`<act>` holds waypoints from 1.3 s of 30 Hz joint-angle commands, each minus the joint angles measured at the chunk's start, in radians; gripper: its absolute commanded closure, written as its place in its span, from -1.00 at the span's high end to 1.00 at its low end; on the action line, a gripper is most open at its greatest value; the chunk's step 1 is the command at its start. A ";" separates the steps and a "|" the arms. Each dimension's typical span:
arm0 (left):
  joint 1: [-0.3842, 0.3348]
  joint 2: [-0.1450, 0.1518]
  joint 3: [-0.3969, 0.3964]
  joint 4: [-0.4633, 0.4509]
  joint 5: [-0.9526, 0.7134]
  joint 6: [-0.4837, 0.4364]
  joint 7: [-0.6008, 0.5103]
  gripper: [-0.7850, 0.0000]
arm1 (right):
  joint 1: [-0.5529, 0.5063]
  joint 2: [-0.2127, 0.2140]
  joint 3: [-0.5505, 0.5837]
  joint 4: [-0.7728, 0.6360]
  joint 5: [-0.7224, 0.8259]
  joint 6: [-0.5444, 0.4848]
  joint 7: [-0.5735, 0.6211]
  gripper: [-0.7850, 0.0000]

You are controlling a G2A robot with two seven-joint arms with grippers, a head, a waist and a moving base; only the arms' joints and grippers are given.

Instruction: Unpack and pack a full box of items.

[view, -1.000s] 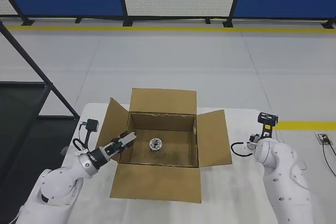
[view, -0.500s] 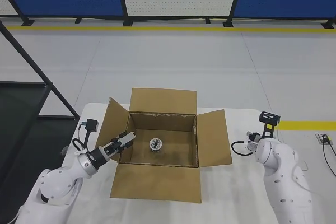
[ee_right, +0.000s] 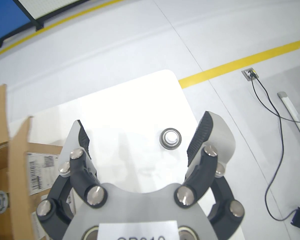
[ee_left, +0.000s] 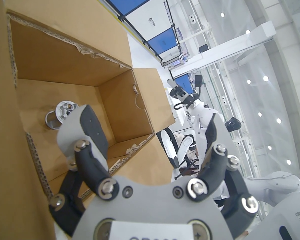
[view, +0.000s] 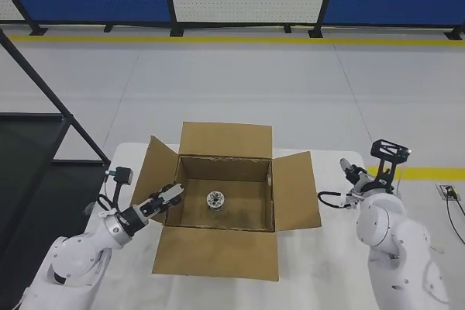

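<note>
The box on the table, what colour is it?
Brown. The box is plain cardboard, and the top view shows it best.

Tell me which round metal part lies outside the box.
The upright part on the white table, by the open right claw. The other part sits inside the cardboard box.

A white table (view: 319, 260), yellow floor tape (view: 442, 173) and blue partition panels (view: 93, 9).

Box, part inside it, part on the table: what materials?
Box: brown corrugated cardboard, matt; fluted cut edges show in the left wrist view.
Part inside: looks like bare metal, silvery with glints; plated plastic not ruled out.
Part on the table: probably metal, with a dark shiny rim and a pale centre.
</note>
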 commanded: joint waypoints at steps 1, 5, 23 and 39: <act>-0.009 0.000 0.004 0.006 0.000 0.003 -0.006 1.00 | -0.024 -0.002 -0.010 -0.080 0.003 0.000 -0.020 1.00; -0.020 0.000 0.010 0.002 0.000 0.004 -0.014 1.00 | -0.047 -0.005 -0.037 -0.151 -0.014 0.003 -0.048 1.00; 0.007 0.008 -0.028 -0.017 0.014 -0.011 0.015 1.00 | 0.012 -0.019 -0.271 -0.263 0.246 -0.390 -0.026 1.00; 0.084 0.017 -0.110 -0.015 -0.025 -0.024 0.066 1.00 | 0.422 -0.105 -0.615 0.446 0.364 -0.381 0.191 1.00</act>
